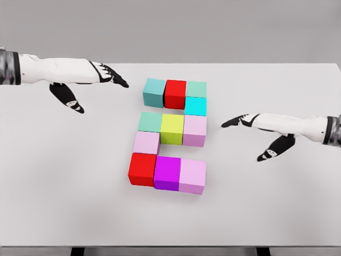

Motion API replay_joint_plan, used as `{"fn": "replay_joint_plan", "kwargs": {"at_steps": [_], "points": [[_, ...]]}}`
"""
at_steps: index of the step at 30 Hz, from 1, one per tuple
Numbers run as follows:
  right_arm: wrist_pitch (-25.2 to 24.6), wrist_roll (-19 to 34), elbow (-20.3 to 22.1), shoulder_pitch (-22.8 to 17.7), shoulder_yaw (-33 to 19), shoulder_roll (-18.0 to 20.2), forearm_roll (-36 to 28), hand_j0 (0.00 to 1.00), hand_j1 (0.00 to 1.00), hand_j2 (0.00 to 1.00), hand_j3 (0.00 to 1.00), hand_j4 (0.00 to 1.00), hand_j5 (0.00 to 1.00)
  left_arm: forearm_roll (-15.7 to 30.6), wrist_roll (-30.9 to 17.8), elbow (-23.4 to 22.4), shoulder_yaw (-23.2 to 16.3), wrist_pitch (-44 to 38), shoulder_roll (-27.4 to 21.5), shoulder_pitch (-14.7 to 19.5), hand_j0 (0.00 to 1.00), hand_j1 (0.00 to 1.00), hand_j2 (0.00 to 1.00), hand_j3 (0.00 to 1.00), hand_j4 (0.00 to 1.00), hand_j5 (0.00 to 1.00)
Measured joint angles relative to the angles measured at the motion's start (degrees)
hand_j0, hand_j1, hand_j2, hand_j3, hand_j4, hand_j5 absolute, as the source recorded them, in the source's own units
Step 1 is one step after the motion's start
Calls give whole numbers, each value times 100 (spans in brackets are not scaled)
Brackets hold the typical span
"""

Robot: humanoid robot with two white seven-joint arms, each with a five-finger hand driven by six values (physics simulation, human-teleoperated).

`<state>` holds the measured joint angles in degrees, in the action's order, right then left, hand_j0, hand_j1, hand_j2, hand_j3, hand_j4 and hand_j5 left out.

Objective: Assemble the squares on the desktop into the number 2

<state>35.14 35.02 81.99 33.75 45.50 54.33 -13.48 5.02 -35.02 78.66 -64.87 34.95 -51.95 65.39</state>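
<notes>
A big white table (pixel 64 202) holds eleven blocks (pixel 171 136) that sit close together in the shape of a 2. The top row goes teal, red, green (a bright blue one sits just under the green). The bottom row goes red, purple, pink.

A plain grey wall (pixel 170 29) fills the 12 o'clock band. Below it a white surface (pixel 64 202) spreads evenly lit, with dark legs (pixel 78 251) at 6 o'clock.

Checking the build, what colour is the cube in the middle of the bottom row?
Magenta cube, clearest in the head view.
</notes>
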Motion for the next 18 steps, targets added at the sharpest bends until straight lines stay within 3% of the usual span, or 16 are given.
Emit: {"fn": "replay_joint_plan", "kwargs": {"at_steps": [6, 11, 18], "points": [[0, 0, -395, 70, -200, -34, 4, 100, 100, 100, 100, 100, 100, -1, 0, 98, 2, 18, 9, 0, 100, 100, 100, 100, 100, 100], [1, 0, -472, 70, -251, -70, 4, 100, 100, 100, 100, 100, 100, 2, 0, 412, 3, 20, 12, 0, 100, 100, 100, 100, 100, 100], [1, 0, -500, 70, -270, -76, 6, 100, 100, 100, 100, 100, 100, -8, 0, 486, 3, 20, -19, 0, 100, 100, 100, 100, 100, 100]]}}
